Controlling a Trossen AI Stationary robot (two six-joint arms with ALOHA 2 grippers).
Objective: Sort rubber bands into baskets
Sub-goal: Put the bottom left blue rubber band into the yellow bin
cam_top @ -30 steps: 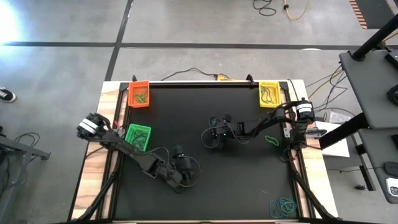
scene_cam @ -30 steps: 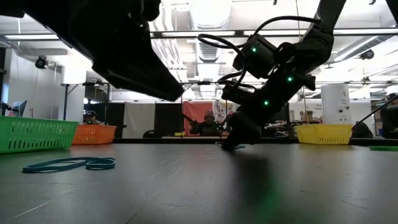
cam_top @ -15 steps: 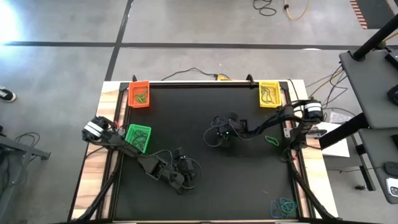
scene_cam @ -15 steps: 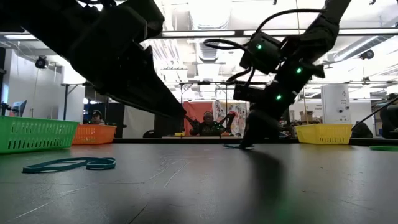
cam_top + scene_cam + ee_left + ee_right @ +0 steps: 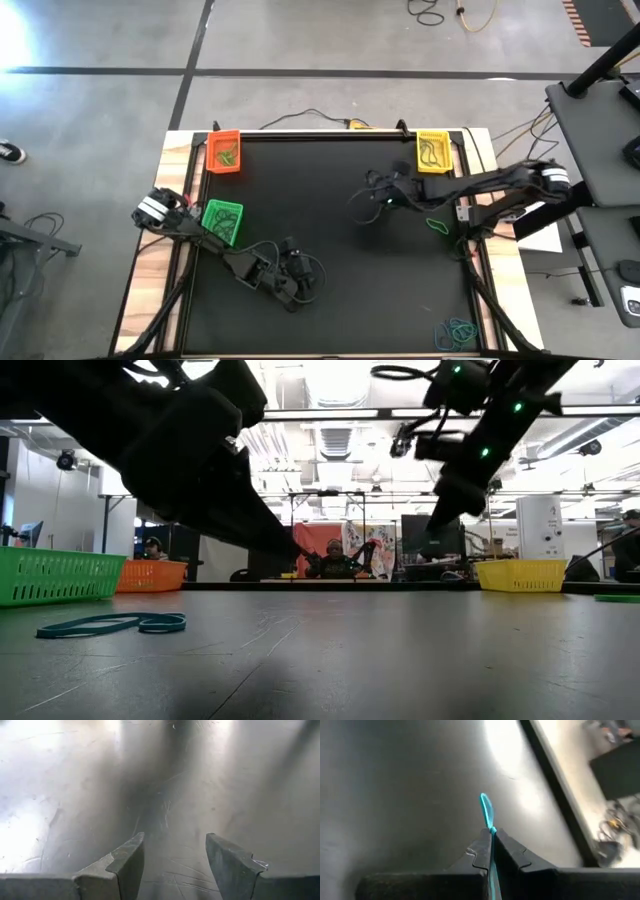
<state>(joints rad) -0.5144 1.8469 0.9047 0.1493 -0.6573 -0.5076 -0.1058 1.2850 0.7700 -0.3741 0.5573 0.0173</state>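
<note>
Lying nearest in the low view, a teal rubber band point(image 5: 110, 625) rests flat on the dark tabletop point(image 5: 400, 660), and a small pile of bands point(image 5: 455, 333) sits at the near right corner. Farther in, the left end effector point(image 5: 172, 865) hangs low over bare tabletop near the front centre, its fingers apart and holding nothing. Just behind and left of it stands the bright green basket point(image 5: 222, 220), with a few bands inside.

Beyond that, the right end effector point(image 5: 490, 847) is raised above the tabletop toward the right rear, fingers pressed together on a thin teal band point(image 5: 486, 812) whose free loop pokes out past the tips. A green band point(image 5: 437, 226) lies on the tabletop near the right edge. At the far edge are the orange basket point(image 5: 224, 152) on the left and the yellow basket point(image 5: 432, 151) on the right, each holding bands.

These loops look nearly weightless, limp and stretchy, so they will likely sag and swing when carried and may cling to a pad on release. Pinching both strands squarely, as here, seems the surest hold; a grip near the edge of the tips could let it slide out.
</note>
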